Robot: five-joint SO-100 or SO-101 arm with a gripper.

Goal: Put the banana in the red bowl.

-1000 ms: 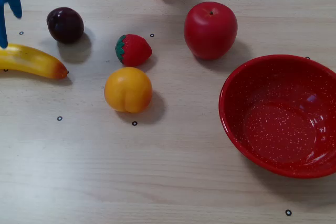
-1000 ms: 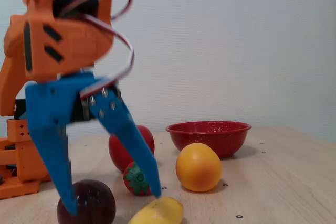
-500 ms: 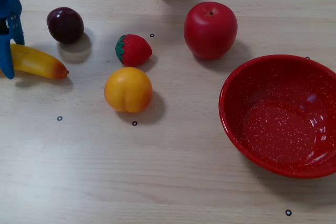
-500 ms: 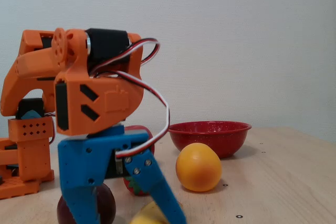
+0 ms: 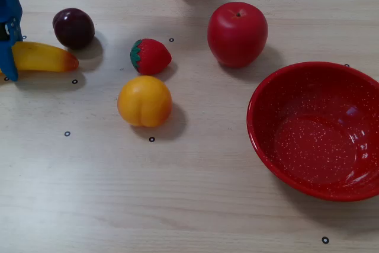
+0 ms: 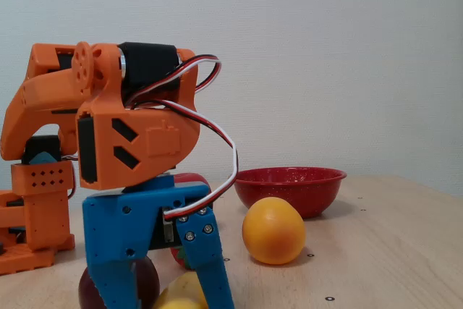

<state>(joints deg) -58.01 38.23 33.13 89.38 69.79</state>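
Since a moment ago blue fingers narrowed; gripper (image 6: 165,300) now pinches the banana (image 5: 42,57), apparently gripped near its hidden end; red bowl (image 5: 278,93) well apart.

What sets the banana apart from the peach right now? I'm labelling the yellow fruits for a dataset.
The banana is long and tapered with a reddish-brown tip; the peach is round and orange-yellow. The banana lies at the left edge of the top-down fixed view between the blue fingers of the gripper, beside the plum; the peach sits alone, untouched. Both are glossy.
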